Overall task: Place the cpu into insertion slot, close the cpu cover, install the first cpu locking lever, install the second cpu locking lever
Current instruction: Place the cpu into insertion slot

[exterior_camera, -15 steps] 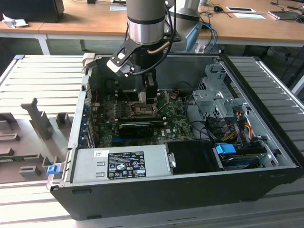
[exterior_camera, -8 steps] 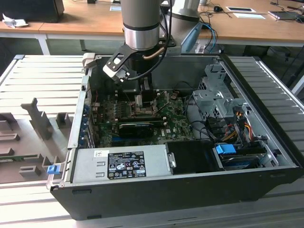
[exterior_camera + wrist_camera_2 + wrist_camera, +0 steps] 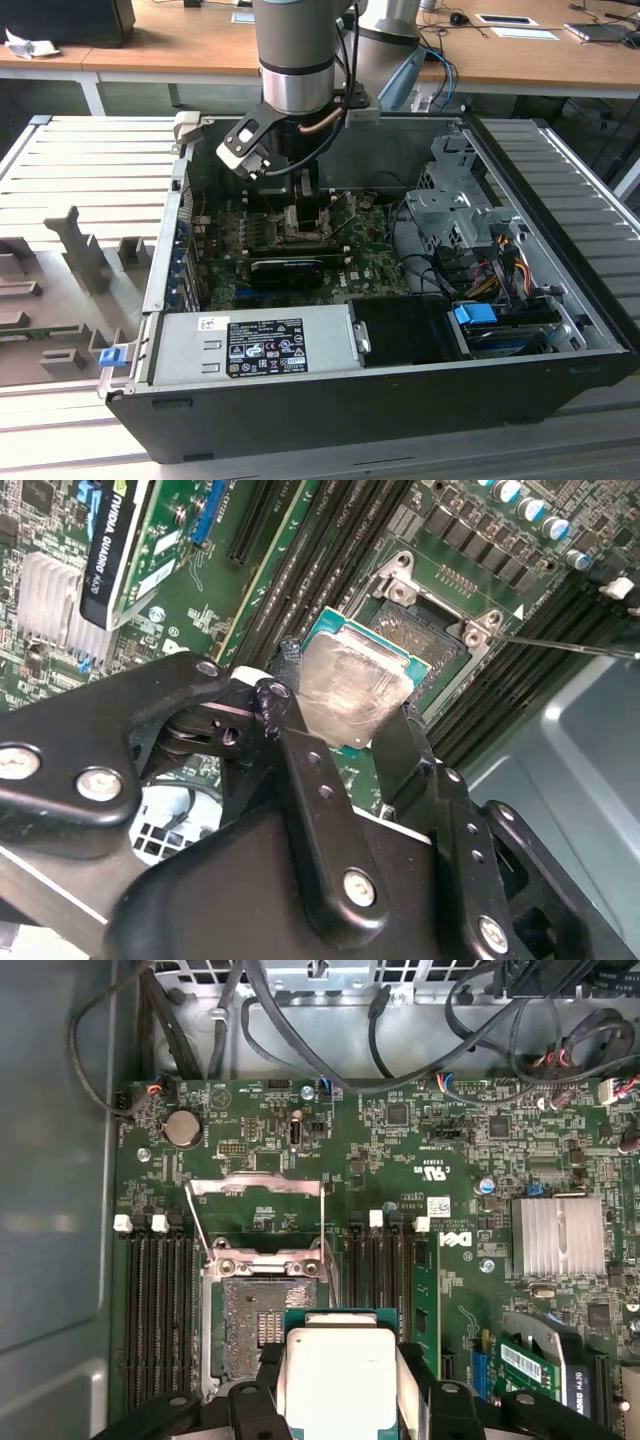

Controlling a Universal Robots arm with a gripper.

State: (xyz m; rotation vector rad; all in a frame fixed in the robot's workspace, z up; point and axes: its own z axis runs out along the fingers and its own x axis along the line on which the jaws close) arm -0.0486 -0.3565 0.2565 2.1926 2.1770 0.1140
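My gripper [image 3: 350, 708] is shut on the cpu [image 3: 352, 692], a pale silvery square on a green carrier edge, pinched between two black fingers [image 3: 268, 1362]. In the first wrist view the cpu [image 3: 340, 1372] hangs just above the green motherboard [image 3: 430, 1150], overlapping one corner of the insertion slot [image 3: 252, 1318]. The dark slot lies bare inside its metal rim [image 3: 428, 608]. The cpu cover [image 3: 256, 1186] stands flipped open beyond the slot. Thin wire levers [image 3: 200, 1228] stick up beside it. In the exterior view the gripper [image 3: 300, 205] reaches down into the open computer case.
A black graphics card [image 3: 290, 270] sits close to the slot, and memory slots [image 3: 160, 1300] flank it on both sides. A finned heatsink [image 3: 557, 1235], loose cables [image 3: 300, 1050], the power supply [image 3: 250, 345], the drive cage [image 3: 450, 210] and the case walls [image 3: 560, 220] hem in the board.
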